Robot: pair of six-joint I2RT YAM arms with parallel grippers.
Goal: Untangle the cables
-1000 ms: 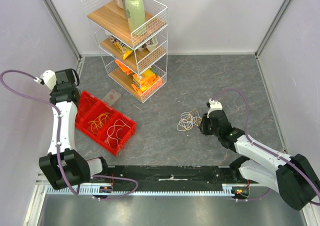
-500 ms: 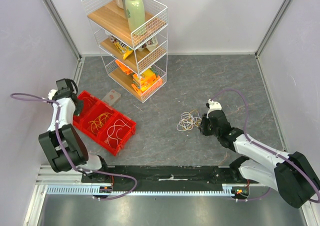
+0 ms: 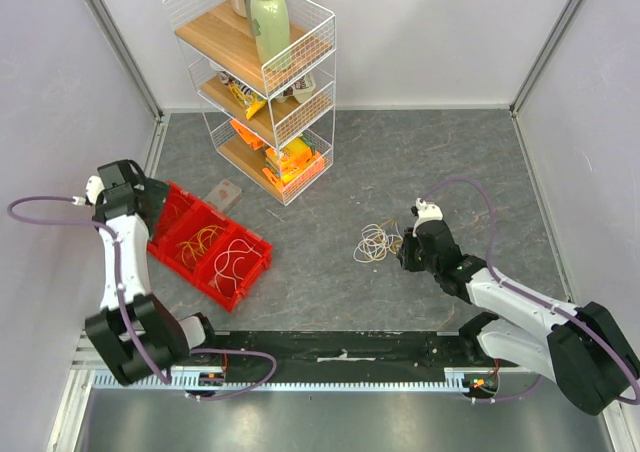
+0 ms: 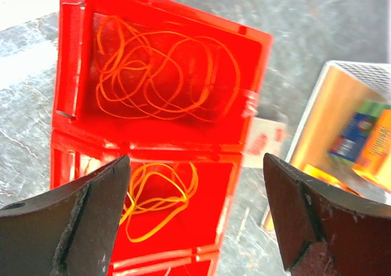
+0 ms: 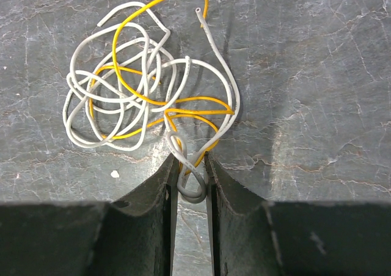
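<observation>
Grey stone-look table, job approx. part done: right claw, nearly closed, pinches a loop of the tangled cables at its 12 o'clock. Left claw, wide open and empty, hangs over red bins w/ sorted strands, table's 9 o'clock. Rack packets at 11: no legible text.

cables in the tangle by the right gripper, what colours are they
The cables are white and yellow-orange, clearest in the right wrist view.

Tangle of cables on the table, right of the bins; shelf rack behind the bins.
</observation>
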